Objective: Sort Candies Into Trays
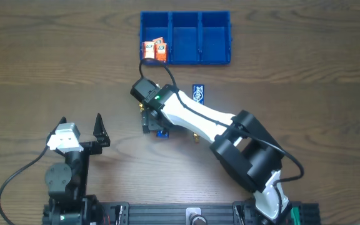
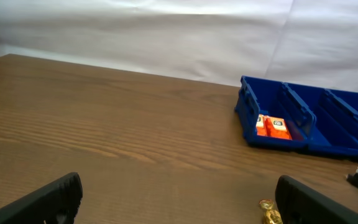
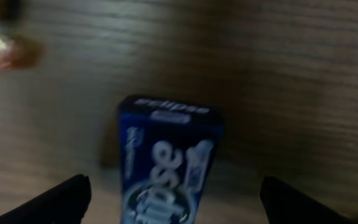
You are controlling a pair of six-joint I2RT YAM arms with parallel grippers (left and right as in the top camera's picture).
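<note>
My right gripper (image 3: 174, 186) hangs spread wide over the dark blue rectangular gum pack (image 3: 166, 155), which lies on the wooden table (image 3: 291, 74) squarely between my fingers (image 3: 61, 199), its long axis crosswise to my closing line, so I judge I'd pinch its long sides.

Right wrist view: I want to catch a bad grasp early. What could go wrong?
The jaws of the right gripper stand open, wider than the blue pack, so one may touch first and skid it. The gold-wrapped candy nearby could get knocked. In the tray, orange candies lie in one end compartment; dropping there would mix kinds.
</note>
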